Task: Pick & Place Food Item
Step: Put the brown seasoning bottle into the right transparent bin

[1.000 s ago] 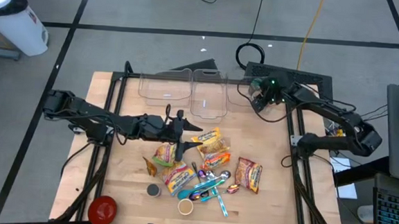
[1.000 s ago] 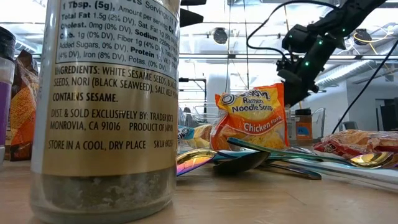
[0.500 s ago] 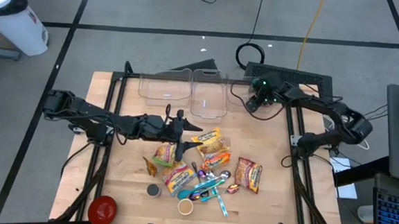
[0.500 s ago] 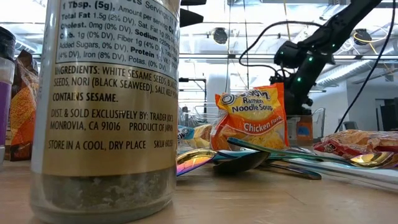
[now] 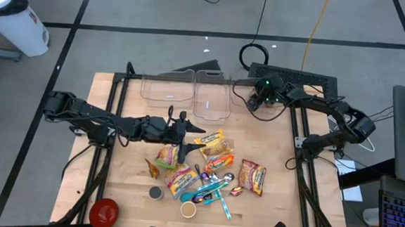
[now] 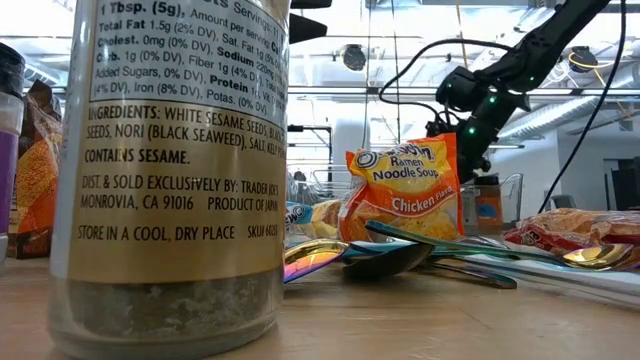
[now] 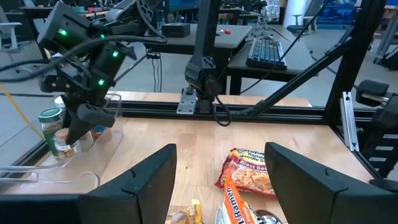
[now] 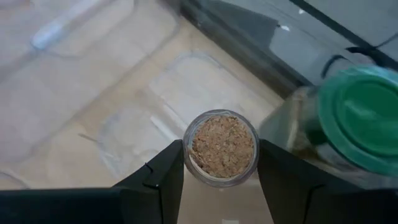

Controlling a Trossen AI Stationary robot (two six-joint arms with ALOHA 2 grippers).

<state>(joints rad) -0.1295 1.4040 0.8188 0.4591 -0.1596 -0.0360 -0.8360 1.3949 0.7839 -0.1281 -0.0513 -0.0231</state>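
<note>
The wooden table (image 5: 277,160) is carrying everything, with both dark arms reaching in over it. The left arm is stretching high across the table, its left gripper (image 5: 181,136) hanging with fingers spread apart and nothing between them, well above the heap of ramen noodle packets (image 5: 211,150) and spoons (image 5: 215,188). The right arm is bending back toward the far edge, its right gripper (image 8: 221,165) pointing down beside the clear plastic containers (image 5: 212,94). Its fingers are pinching a small clear jar (image 8: 222,147) of brown flaky seasoning, one finger on each side of it. Just beside that jar a green-lidded jar (image 8: 359,115) is standing, blurred and cut off at the frame's edge. In the low view a big sesame seasoning jar (image 6: 170,170) is blocking much of the table, hiding what lies behind it.
</note>
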